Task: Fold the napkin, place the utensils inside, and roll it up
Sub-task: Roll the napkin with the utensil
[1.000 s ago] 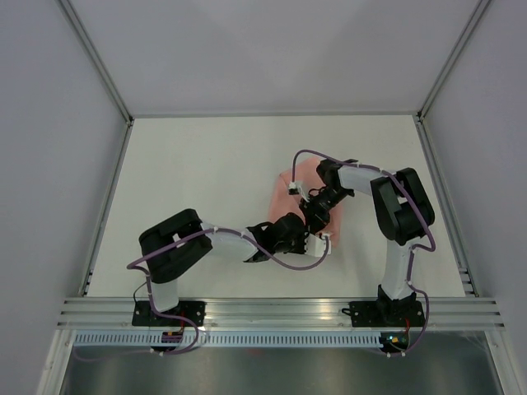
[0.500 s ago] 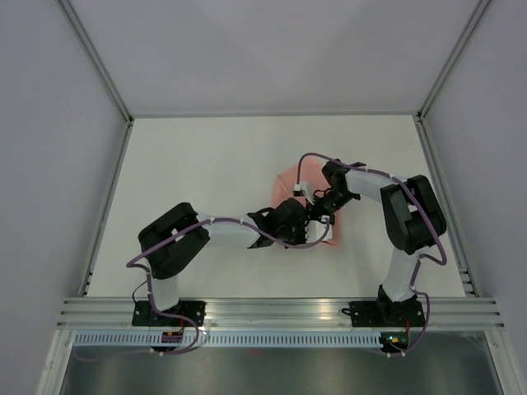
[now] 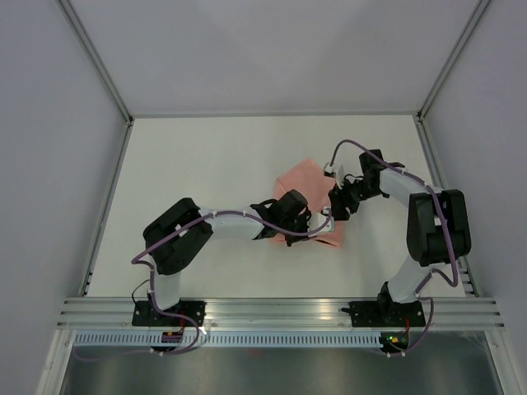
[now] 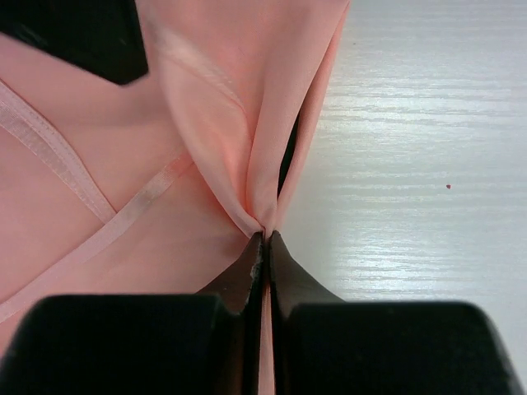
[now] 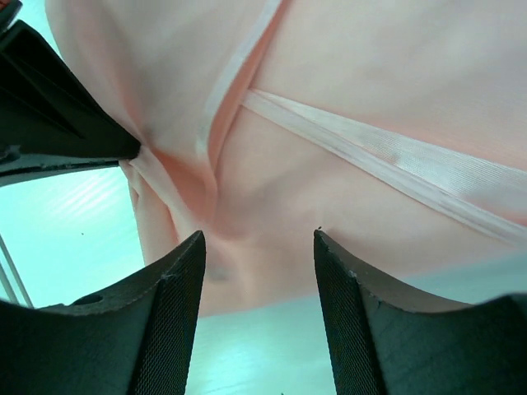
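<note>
The surface [image 3: 206, 164] is white, matt and rectangular; at close range it shows a faint horizontal grain. It is bordered by metal rails [image 3: 280, 306] on the near side and along both flanks, and grey walls [image 3: 272, 49] enclose it beyond.

One item lies directly on it: the napkin [image 3: 303, 177], of pale pink thin fabric, folded over itself so that its paler hem bands cross. White surface shows on every side of the napkin, with the widest stretch to its left.

At the napkin's near-left edge, one fold is gathered into a raised ridge. A tiny dark speck [image 4: 449, 186] sits on the surface beside that edge.
</note>
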`<control>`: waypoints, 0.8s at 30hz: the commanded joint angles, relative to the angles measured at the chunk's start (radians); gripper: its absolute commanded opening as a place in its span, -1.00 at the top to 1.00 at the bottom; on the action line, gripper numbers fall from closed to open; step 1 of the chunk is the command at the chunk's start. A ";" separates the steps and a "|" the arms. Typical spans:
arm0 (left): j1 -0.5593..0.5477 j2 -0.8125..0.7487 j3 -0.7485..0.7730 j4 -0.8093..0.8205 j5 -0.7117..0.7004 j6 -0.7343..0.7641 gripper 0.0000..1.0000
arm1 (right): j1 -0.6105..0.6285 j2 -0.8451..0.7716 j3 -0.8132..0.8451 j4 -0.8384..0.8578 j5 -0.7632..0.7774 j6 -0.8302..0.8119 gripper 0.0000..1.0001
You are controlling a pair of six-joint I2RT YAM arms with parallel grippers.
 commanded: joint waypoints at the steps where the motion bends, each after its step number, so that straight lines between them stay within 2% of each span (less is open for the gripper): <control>1: 0.020 0.049 0.019 -0.157 0.095 -0.071 0.95 | -0.058 -0.112 -0.045 0.090 -0.109 -0.011 -0.23; 5: 0.049 0.074 0.055 -0.200 0.147 -0.091 0.95 | -0.112 -0.239 -0.120 0.144 -0.153 -0.038 -0.23; 12: 0.106 0.149 0.161 -0.322 0.254 -0.120 0.95 | -0.112 -0.431 -0.290 0.203 -0.159 -0.101 -0.20; 17: 0.146 0.193 0.221 -0.391 0.331 -0.135 0.95 | -0.112 -0.590 -0.379 0.246 -0.155 -0.145 -0.24; 22: 0.185 0.232 0.286 -0.443 0.405 -0.160 0.95 | -0.042 -0.672 -0.448 0.298 -0.086 -0.158 -0.28; 24: 0.199 0.244 0.316 -0.455 0.431 -0.170 0.95 | 0.040 -0.681 -0.477 0.320 -0.016 -0.150 -0.30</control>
